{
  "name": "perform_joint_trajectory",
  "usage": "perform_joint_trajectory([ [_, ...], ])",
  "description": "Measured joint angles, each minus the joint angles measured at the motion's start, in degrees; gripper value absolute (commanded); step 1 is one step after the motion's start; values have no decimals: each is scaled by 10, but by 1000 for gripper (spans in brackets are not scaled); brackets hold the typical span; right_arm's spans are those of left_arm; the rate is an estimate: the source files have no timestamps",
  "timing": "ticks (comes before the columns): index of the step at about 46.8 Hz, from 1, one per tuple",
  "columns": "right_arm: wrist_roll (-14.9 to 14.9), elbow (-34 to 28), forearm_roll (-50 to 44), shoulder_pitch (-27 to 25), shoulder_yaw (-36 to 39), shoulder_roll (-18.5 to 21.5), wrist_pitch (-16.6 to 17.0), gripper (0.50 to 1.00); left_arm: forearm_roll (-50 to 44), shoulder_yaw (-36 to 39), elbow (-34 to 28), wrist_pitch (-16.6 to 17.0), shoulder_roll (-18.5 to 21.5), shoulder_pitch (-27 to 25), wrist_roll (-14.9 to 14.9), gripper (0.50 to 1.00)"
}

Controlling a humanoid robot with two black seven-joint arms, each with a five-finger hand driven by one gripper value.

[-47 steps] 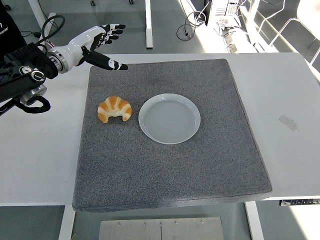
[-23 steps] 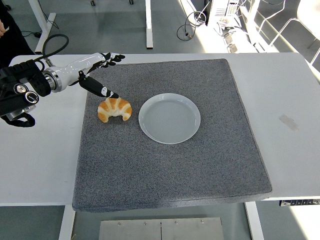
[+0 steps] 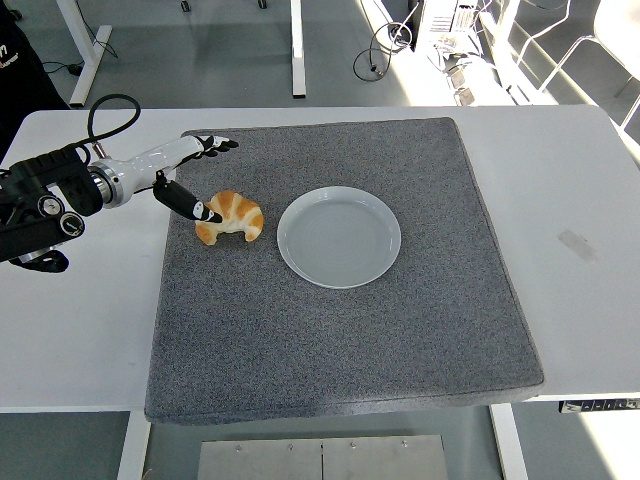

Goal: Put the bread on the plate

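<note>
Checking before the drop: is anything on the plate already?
Nothing shows on the plate; its white surface is bare. The croissant lies on the grey mat beside it, with the left hand open at it.

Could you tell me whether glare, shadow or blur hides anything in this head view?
Head view: even, soft light on the grey mat; the croissant and white plate are sharp, with only faint shadows; strong sunlight washes out the floor at top right; the left hand shows no motion blur.
</note>
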Motion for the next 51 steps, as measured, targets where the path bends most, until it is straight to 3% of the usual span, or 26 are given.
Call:
perform_joint_trajectory([
  [27,0,0,0,0,0,0,0,1000,37,27,7,38,-33,13,38,957],
  [40,0,0,0,0,0,0,0,1000,40,27,11,40,-50,16,53,887],
  [51,0,0,0,0,0,0,0,1000,40,28,31,40,-62,23,57,880],
])
